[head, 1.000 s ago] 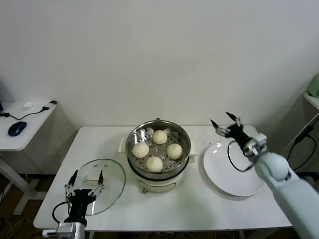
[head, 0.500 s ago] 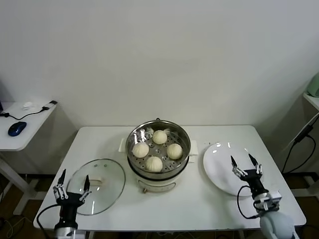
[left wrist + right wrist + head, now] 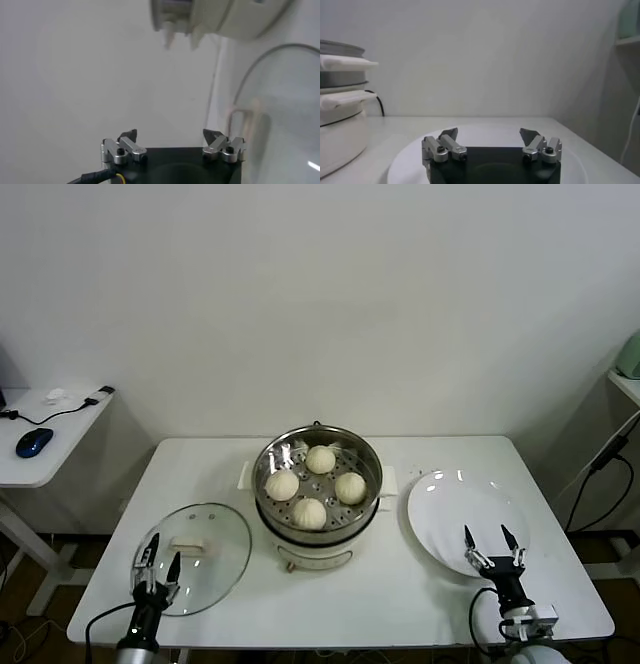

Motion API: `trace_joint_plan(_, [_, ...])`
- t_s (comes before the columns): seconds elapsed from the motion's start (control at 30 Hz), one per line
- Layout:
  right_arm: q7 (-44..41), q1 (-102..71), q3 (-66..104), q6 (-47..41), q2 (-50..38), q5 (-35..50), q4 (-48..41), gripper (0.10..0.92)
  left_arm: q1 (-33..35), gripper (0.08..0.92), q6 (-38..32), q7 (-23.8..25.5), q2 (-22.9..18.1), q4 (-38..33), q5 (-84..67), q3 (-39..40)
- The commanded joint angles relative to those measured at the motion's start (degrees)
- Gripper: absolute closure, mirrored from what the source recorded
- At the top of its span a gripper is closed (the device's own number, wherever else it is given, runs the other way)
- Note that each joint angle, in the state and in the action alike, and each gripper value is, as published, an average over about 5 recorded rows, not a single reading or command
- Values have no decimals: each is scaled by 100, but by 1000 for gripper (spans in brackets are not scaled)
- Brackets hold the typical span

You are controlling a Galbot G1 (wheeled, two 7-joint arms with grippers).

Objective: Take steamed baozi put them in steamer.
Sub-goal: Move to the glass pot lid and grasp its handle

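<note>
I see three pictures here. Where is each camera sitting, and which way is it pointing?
Head view: high on the robot, looking down at the white table, round steel steamer holding four cream-white buns, both open grippers low in view.
Left wrist view: behind the left gripper, beside the glass lid.
Right wrist view: behind the right gripper, over the white plate.
The steamer shows in head and right wrist views.

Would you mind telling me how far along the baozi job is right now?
Done: all four steamed baozi sit on the perforated tray inside the steamer, and the white plate is bare. In hand: nothing; the left gripper hangs open at the near edge of the glass lid, the right gripper open at the plate's near edge. Left: nothing of the loading; the lid is off, beside the steamer.
</note>
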Motion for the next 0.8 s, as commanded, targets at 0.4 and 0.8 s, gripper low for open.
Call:
trace_joint_plan(0.4, [42, -219, 197, 92, 266, -157, 70, 203, -786, 177, 98, -184, 43, 931, 768, 112])
trace_joint_plan(0.8, [45, -236, 240, 99, 287, -204, 127, 203, -1082, 177, 142, -149, 58, 1371, 901, 205])
